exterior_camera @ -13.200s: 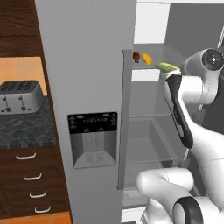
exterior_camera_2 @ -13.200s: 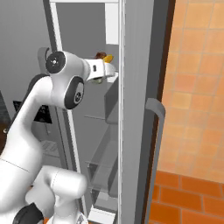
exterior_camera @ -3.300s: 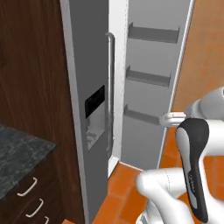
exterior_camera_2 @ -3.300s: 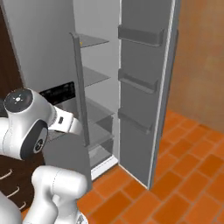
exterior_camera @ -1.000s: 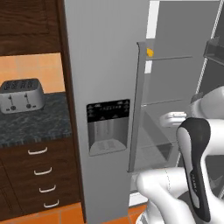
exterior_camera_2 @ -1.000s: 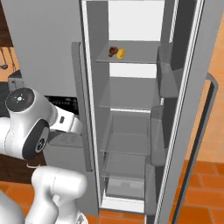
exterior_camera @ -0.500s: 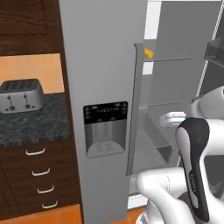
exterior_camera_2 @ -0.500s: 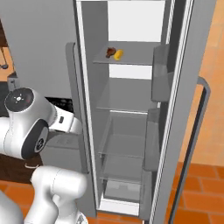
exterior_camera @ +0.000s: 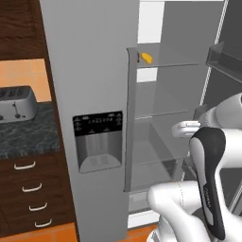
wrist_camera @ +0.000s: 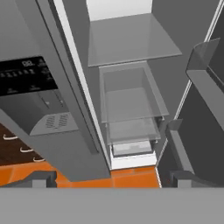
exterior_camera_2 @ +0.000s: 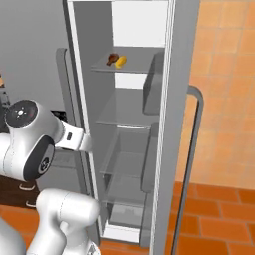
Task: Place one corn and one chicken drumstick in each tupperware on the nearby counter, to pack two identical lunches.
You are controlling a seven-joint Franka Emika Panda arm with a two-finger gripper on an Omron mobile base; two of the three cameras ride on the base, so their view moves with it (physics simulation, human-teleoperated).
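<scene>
Base shifted; corn [exterior_camera: 147,58] above fingers [wrist_camera: 43,178].

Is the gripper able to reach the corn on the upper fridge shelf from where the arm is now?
Probably yes. The fridge door stands open, and the corn lies near the shelf's front beside the chicken drumstick, with nothing before it. The open gripper must rise first.

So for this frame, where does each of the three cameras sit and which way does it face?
Left base view: behind the arm's left, facing the open fridge past the toaster; white arm lower right.
Right base view: behind its right, facing the fridge shelves; arm lower left.
Hand view: on the hand, looking down at the lower drawers; the gripper at the bottom.
Both base views share the corn on the top shelf.
</scene>
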